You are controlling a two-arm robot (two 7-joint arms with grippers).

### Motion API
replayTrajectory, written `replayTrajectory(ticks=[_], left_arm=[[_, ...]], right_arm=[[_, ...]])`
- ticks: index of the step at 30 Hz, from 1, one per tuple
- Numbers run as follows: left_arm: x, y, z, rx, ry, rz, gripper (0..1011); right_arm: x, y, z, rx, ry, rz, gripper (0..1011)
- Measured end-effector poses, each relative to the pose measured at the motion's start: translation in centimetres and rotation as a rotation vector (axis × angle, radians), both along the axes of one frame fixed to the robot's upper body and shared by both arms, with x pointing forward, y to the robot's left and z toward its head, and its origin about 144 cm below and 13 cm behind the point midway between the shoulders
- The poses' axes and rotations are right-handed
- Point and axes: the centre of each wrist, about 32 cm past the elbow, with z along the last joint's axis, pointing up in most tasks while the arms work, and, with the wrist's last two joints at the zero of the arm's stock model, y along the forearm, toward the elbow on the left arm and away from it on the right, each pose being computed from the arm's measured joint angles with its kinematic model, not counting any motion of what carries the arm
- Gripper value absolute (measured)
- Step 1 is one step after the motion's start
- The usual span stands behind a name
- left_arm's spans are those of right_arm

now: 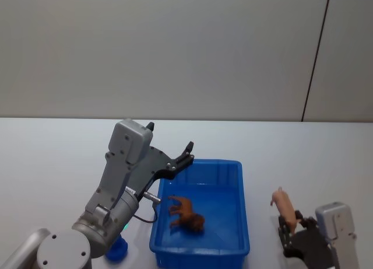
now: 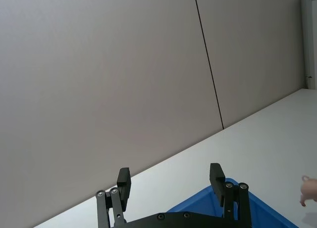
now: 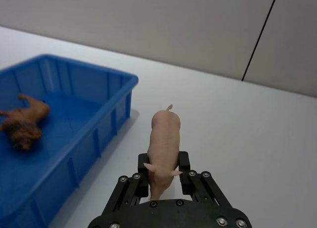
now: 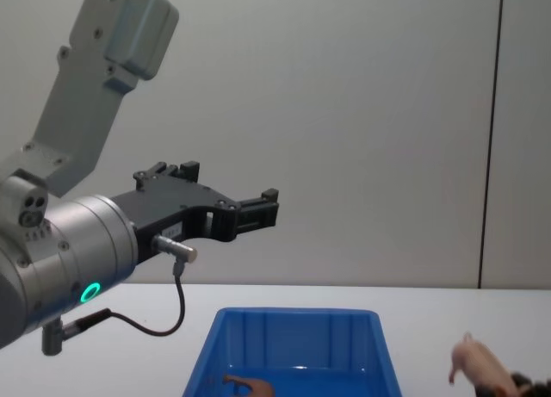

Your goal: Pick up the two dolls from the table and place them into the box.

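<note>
while the left gripper point(image 1: 170, 136) hangs open above the box point(image 1: 215, 162) rim, the right gripper point(image 3: 163, 162) grips the pink doll point(image 3: 165, 131).

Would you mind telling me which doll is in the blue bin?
The tan-brown doll lies in the blue bin; the pink pig is outside, in the right gripper.

You have a plain white table point(image 1: 52, 158) whose far edge meets the grey wall point(image 1: 175, 47). Directly on it stands the blue box point(image 1: 215, 174), its long sides running from near edge to far edge, closer to the near edge and a little right of the middle. Just off the box's near left corner a small blue shape point(image 1: 116, 250) shows, partly hidden; you cannot tell what it is.
</note>
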Motion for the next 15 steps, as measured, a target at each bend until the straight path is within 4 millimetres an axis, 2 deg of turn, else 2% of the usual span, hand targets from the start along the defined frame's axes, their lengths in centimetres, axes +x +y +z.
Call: replayTrajectory(ticks=[15], left_arm=[[0.0,0.0,0.0,0.0,0.0,0.0,1003]], right_arm=[[1.5,1.3,4.1,0.066,-0.124,0.122,336]])
